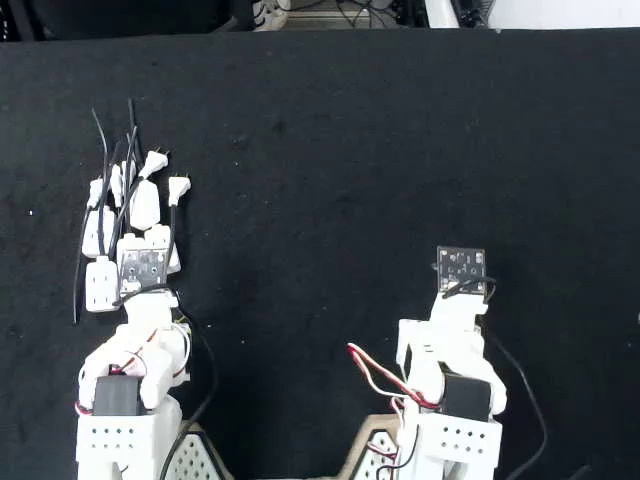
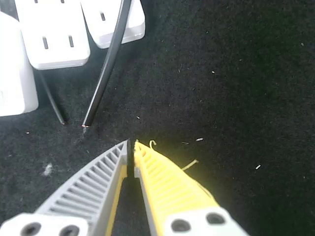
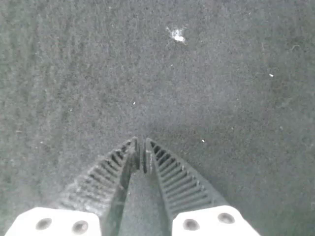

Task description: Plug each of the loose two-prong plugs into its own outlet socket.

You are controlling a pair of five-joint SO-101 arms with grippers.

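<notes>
Several white outlet sockets [image 1: 100, 283] and white two-prong plugs [image 1: 145, 203] with black cords lie in a heap at the table's left. The left arm stands just below that heap, and its gripper [image 2: 133, 147] is shut with nothing in it. Close ahead of it lie white sockets [image 2: 54, 42] and two black cord ends [image 2: 101, 78]. The right arm stands at the lower right of the table. My right gripper [image 3: 141, 146] is shut and empty over bare black cloth.
The black cloth [image 1: 350, 170] covers the whole table. A white lint speck [image 3: 176, 34] lies ahead of the right gripper. Cables and clutter sit beyond the table's far edge [image 1: 330, 15].
</notes>
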